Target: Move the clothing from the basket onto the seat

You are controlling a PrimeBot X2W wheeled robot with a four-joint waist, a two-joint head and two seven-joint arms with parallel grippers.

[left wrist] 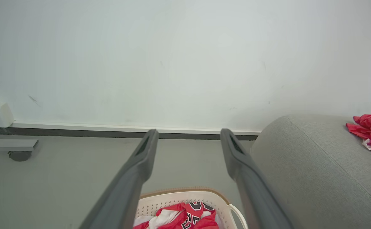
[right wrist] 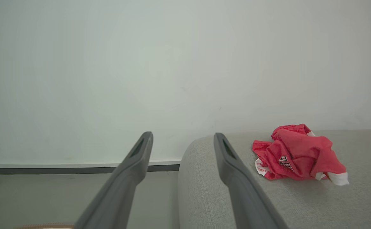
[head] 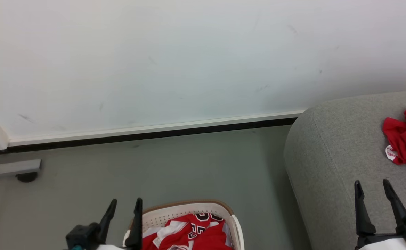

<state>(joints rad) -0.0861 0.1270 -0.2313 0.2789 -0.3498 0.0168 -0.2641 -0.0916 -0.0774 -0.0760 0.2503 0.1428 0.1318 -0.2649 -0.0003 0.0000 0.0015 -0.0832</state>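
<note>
Clothing [head: 210, 239]: thin red fabric, white trim, black-and-white numbers showing, bunched up in the basket [head: 175, 214], which is white perforated plastic with a brown rim band. Basket sits on the grey floor [head: 189, 163] at the bottom edge of the head view, just left of the seat [head: 335, 156], a light-grey woven sofa with a rounded corner. One more red piece [right wrist: 296, 156] lies crumpled on top of the seat, with white trim at its edges and black-and-white lettering too small to read

Left gripper [head: 126, 200]: spread wide, nothing between the fingers, at the basket's left rim. Its right finger overlaps the rim in the head view; can't tell if it touches. In the left wrist view the basket pile sits low between the two fingers, clear of both tips

Right gripper [head: 371, 182]: spread wide, empty, over the seat. Red piece is ahead of it and off to its right, apart from the fingertips; in the right wrist view it lies right of the right finger, not touching

Behind: white wall [head: 189, 52], dark skirting strip [head: 154, 134], wheeled base [head: 15, 168] at far left
</note>
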